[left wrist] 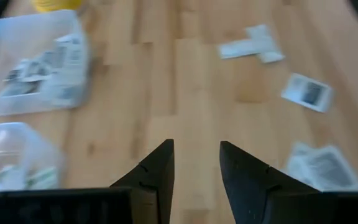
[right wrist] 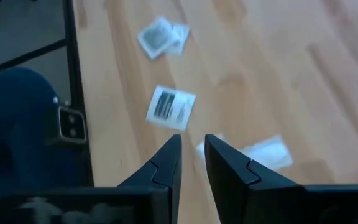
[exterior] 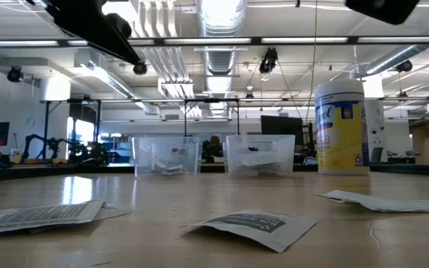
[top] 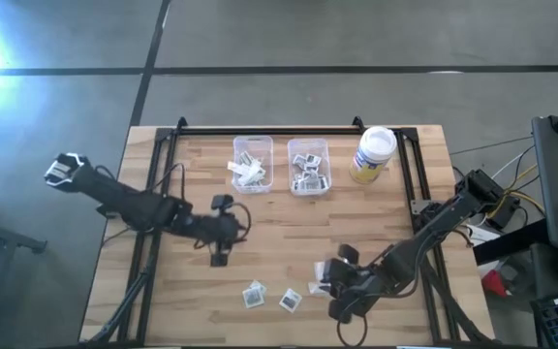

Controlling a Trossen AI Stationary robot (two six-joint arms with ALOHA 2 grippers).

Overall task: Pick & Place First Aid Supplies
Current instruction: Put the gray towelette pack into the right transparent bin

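Five first aid packets lie flat on the wooden table near its front edge: two overlapping square ones (top: 253,294), a third square one (top: 290,300), and two pale ones (top: 316,289). My right gripper (right wrist: 192,155) hovers over the pale packets (right wrist: 263,152), slanting down. Its fingers stand a narrow gap apart with nothing between them. My left gripper (left wrist: 196,163) hangs open over bare wood at the table's middle left (top: 219,256), clear of every packet. More packets fill two clear bins (top: 253,163) (top: 308,165) at the back.
A white-lidded yellowish jar (top: 373,153) stands right of the bins at the back. A black rail frame (top: 289,129) runs along the table's far edge and sides. Bare wood lies between the bins and the packets at the front.
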